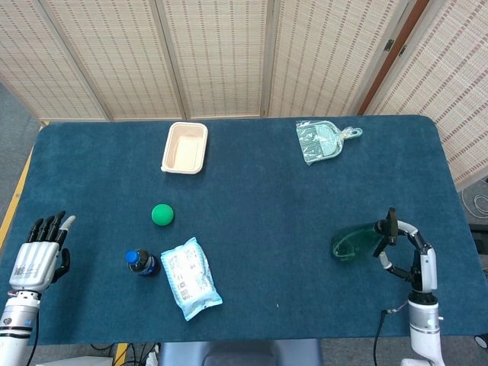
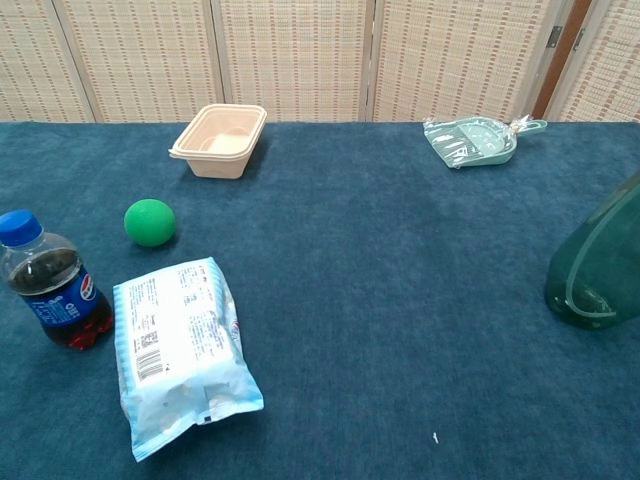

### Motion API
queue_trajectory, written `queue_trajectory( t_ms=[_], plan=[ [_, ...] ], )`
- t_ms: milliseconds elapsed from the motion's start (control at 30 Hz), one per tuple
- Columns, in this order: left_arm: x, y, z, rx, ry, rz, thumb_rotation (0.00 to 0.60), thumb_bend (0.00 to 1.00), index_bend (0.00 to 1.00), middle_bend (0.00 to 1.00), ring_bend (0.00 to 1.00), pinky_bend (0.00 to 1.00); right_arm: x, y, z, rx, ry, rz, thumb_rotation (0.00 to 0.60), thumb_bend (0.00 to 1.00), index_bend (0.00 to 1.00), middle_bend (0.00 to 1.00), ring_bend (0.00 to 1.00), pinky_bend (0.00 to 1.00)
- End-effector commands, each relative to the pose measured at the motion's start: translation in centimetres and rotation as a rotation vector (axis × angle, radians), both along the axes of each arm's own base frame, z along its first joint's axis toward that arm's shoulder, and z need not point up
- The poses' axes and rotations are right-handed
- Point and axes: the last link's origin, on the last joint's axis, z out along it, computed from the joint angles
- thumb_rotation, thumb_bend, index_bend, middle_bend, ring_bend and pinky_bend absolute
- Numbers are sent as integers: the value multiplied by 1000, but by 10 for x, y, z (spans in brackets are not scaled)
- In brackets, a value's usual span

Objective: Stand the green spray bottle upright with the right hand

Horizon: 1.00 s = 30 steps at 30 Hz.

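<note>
Head view shows the green spray bottle (image 1: pixel 354 243) tilted near the table's right front edge, base pointing left, neck end in the right hand (image 1: pixel 402 250), whose fingers close on it. The left hand (image 1: pixel 38 255), fingers extended and empty, sits well apart.

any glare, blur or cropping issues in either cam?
Head view: even, soft light, faint shadows, no glare, sharp throughout; the right hand and spray bottle are fully in frame. Chest view: also sharp and evenly lit, but the bottle is cut by the right edge and neither hand shows.
</note>
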Motion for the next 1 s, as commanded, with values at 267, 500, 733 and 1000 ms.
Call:
queue_trajectory(
  t_ms=[267, 500, 733, 1000],
  plan=[
    [6, -2, 0, 5, 1, -13, 600, 696, 0, 0, 0, 0, -1, 7, 4, -16, 1, 5, 600, 205, 294, 380, 409, 438],
    [16, -13, -1, 12, 9, -26, 600, 696, 0, 0, 0, 0, -3, 17, 9, -38, -1, 15, 600, 204, 287, 379, 409, 438],
    [25, -19, -3, 13, 14, -40, 600, 696, 0, 0, 0, 0, -5, 23, 12, -41, 7, 14, 600, 203, 281, 377, 406, 437],
    [20, -24, -8, 6, 10, -28, 600, 696, 0, 0, 0, 0, -5, 23, 12, -35, 14, 16, 600, 203, 277, 376, 405, 437]
  ],
)
